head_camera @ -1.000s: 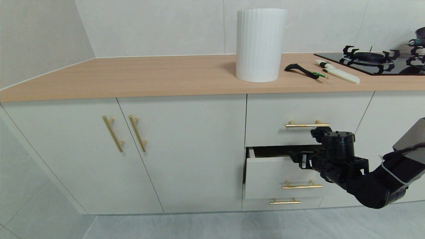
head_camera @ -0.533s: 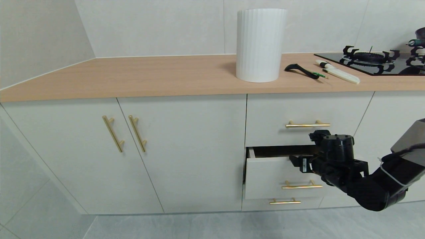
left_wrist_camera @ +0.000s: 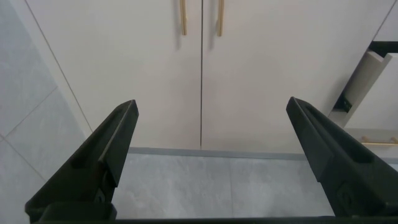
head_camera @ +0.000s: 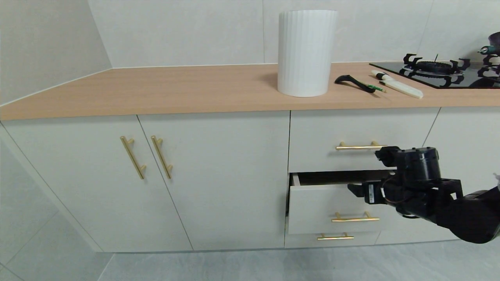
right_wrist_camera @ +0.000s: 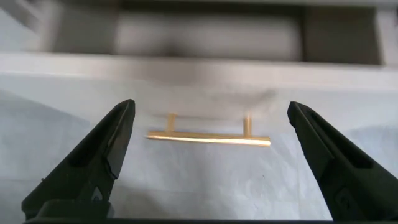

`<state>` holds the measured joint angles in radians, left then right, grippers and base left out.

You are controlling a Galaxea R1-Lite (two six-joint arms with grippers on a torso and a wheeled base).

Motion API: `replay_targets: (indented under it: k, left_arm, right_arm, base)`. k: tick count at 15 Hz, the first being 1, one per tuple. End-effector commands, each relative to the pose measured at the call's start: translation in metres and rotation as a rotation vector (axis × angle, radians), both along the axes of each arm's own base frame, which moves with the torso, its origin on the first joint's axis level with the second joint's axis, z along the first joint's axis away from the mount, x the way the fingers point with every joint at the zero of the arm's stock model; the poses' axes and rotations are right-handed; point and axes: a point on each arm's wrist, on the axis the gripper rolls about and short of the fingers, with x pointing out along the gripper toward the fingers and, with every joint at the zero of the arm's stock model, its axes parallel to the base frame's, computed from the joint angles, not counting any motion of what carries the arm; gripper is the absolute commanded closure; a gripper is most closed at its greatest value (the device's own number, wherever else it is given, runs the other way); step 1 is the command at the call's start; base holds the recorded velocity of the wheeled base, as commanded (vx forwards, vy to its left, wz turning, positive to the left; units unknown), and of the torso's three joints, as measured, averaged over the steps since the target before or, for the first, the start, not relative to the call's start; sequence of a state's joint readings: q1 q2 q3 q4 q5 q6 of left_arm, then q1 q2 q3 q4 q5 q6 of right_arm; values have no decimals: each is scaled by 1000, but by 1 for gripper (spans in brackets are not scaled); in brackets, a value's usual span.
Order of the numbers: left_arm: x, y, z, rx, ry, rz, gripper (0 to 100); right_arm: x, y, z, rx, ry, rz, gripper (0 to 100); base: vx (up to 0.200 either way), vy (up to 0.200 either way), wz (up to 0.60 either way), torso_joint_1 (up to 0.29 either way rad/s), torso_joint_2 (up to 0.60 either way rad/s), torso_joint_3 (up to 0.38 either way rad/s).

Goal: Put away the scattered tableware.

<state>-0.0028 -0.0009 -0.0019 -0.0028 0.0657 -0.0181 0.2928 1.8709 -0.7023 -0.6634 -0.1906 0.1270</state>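
1. The right gripper point(right_wrist_camera: 209, 118), jaws spread and empty, hangs before the partly open drawer point(head_camera: 320, 207); a stray swing could bump it shut.
2. The black utensil point(head_camera: 353, 82) and white knife point(head_camera: 398, 86) lie on the countertop point(head_camera: 175, 88) above the drawer; both are flat and may slip from a grasp.
3. The left gripper point(left_wrist_camera: 211, 104), also spread, sits left of the drawer.

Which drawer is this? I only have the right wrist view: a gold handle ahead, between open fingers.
Observer: The middle drawer of three, pulled partly open. The right hand hangs before its front, above the handle.
Operator: Where's the tableware?
Observer: On the countertop above. A black utensil and a white knife lie between the white ribbed canister and the hob.
Operator: And the other arm?
Observer: The left hand is open, low down, facing the double cabinet doors.
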Motion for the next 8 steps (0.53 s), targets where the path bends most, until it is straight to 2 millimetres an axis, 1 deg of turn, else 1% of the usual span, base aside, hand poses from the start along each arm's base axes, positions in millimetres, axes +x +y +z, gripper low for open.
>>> replay_targets:
  k: [1,2,4,5,6,8]
  left_arm:
    - [0,0,0,0,1,0,0]
    - [0,0,0,0,1,0,0]
    - [0,0,0,0,1,0,0]
    - [0,0,0,0,1,0,0]
    - [0,0,0,-2,1,0,0]
    - [0,0,0,0,1,0,0]
  right_arm:
    - [-3,-1,26,25,-83,1,0]
    - [8,-3,22,15,-53,-11,0]
    - [36,-4,15,4,-13,-34,0]
    - [48,-4,6,-2,12,-42,0]
    - [56,-3,0,-5,23,-45,0]
    - [64,-1,-11,-13,48,-43,0]
  base:
    - [0,0,0,0,0,0]
    - [0,0,0,0,0,0]
    - [0,0,0,0,0,0]
    - [0,0,0,0,0,0]
    - [0,0,0,0,0,0]
    - [0,0,0,0,0,0]
